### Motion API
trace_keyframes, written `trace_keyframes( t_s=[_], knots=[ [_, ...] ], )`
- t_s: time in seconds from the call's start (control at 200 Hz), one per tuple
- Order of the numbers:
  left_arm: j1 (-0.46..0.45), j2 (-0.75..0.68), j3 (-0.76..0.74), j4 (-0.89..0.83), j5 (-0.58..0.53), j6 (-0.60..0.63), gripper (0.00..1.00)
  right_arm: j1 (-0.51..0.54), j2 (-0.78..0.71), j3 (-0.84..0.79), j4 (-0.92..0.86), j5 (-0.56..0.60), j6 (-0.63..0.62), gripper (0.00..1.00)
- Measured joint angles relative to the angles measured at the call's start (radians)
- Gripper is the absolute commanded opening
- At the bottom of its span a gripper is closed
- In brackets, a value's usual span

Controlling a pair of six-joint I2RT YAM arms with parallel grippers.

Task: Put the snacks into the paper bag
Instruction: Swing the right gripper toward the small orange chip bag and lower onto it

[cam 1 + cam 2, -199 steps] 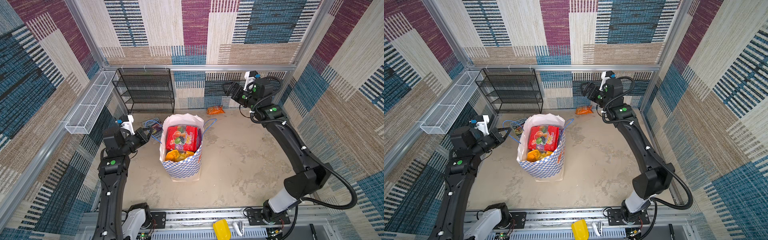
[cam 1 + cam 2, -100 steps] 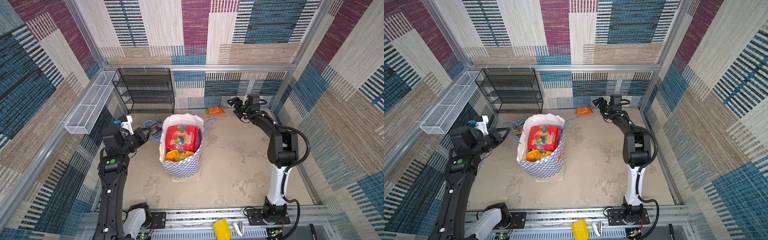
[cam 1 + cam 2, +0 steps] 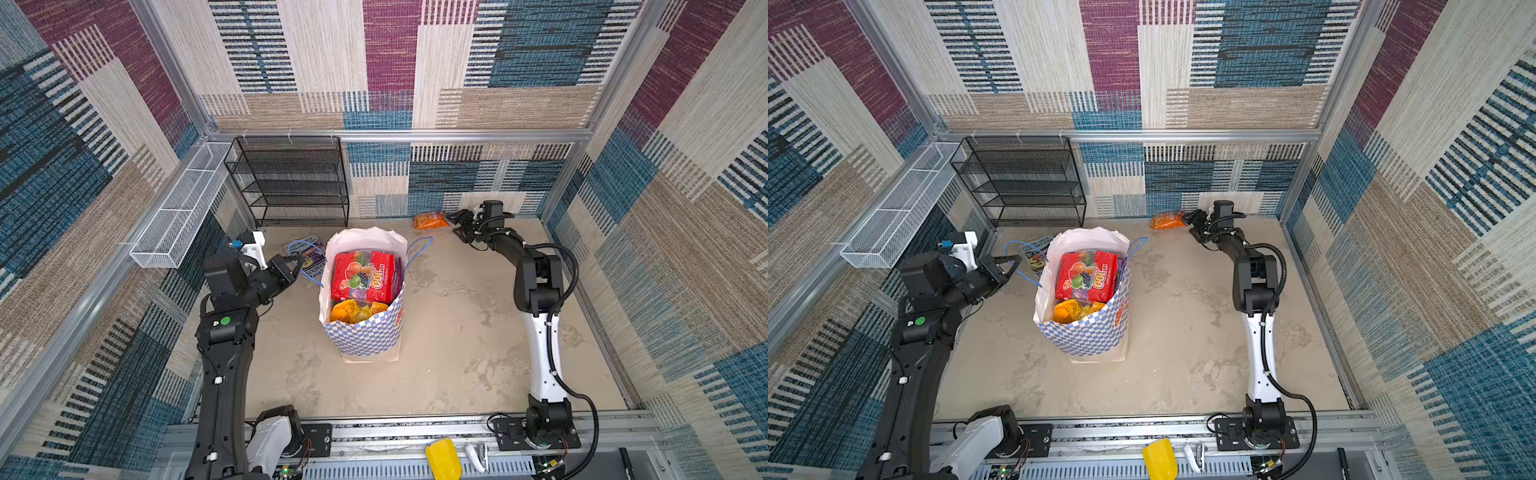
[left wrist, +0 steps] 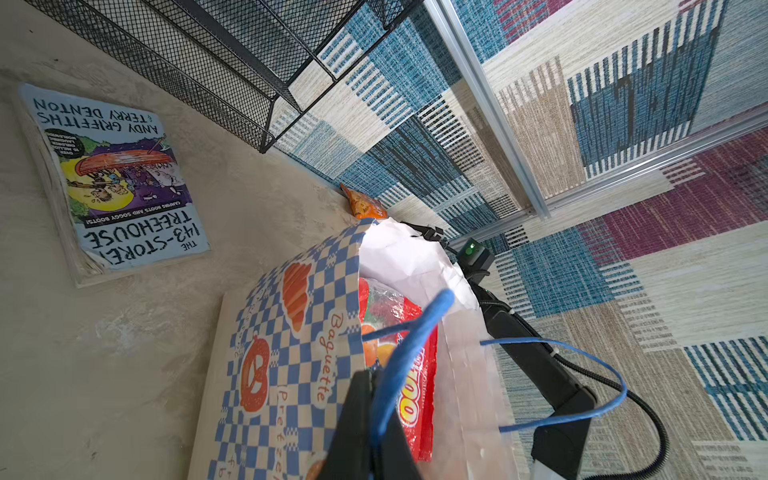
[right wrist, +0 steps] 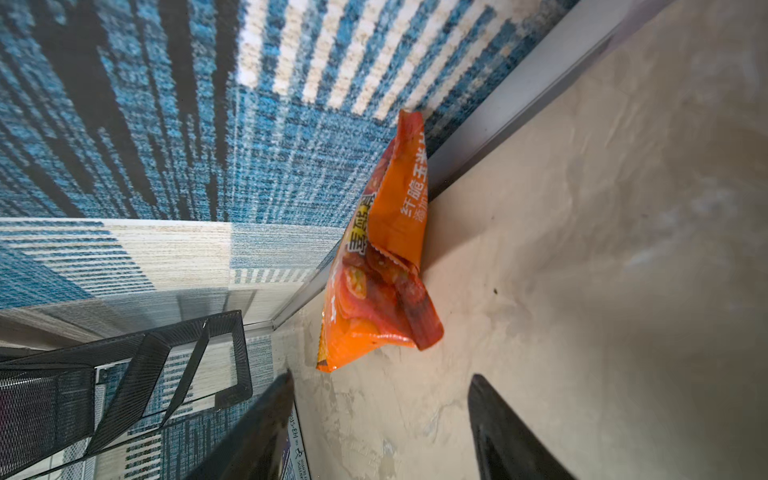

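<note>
The checked paper bag stands upright mid-floor. Inside it lie a red snack packet and a yellow one. My left gripper is beside the bag's left rim, shut on its blue cord handle. One orange snack packet lies against the back wall. My right gripper is low over the floor just right of it. Its jaws are open and empty, and the packet sits just past the fingertips.
A blue-grey book lies flat behind the bag's left side. A black mesh rack stands at the back left, with a white wire basket on the left wall. A yellow object rests on the front rail.
My right arm has come down from high up to floor level beside the orange packet, and its jaws have narrowed a little. The left gripper and the bag have stayed put.
</note>
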Motion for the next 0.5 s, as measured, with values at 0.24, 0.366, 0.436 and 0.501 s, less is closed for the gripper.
trace_keyframes(
  t_s=[0.24, 0.366, 0.436, 0.501],
  knots=[
    [0.000, 0.005, 0.000, 0.000, 0.000, 0.000, 0.00, -0.001, 0.090, 0.103, 0.009, -0.028, 0.021, 0.55],
    [0.001, 0.005, 0.000, 0.000, 0.000, 0.000, 0.00, -0.001, 0.132, 0.151, 0.010, -0.042, 0.037, 0.50],
    [0.001, 0.005, 0.000, 0.000, 0.000, 0.000, 0.00, -0.001, 0.153, 0.173, 0.013, -0.049, 0.050, 0.47],
    [0.001, 0.005, 0.000, 0.000, 0.000, 0.000, 0.00, -0.001, 0.168, 0.187, 0.013, -0.055, 0.057, 0.44]
  ],
)
